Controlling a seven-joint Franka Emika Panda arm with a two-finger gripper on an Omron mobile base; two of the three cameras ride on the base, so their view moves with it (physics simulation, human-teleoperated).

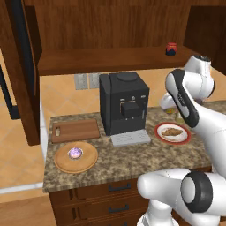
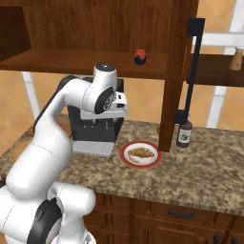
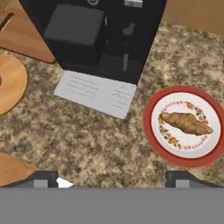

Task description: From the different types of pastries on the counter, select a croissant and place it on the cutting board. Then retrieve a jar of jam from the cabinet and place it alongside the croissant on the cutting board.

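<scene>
**Claw wide apart above the bench, croissant on its plate**

I'm looking down along the claw and its two tips stand wide apart with nothing between them. The croissant lies on a red-rimmed plate, off to one side of the tips and well clear of them. A black coffee machine stands on the speckled bench between that plate and the cutting board. Just in front of the cutting board, a pink cupcake sits on a round wooden board. Up on the cabinet shelf I see the jam jar, upright.
</scene>
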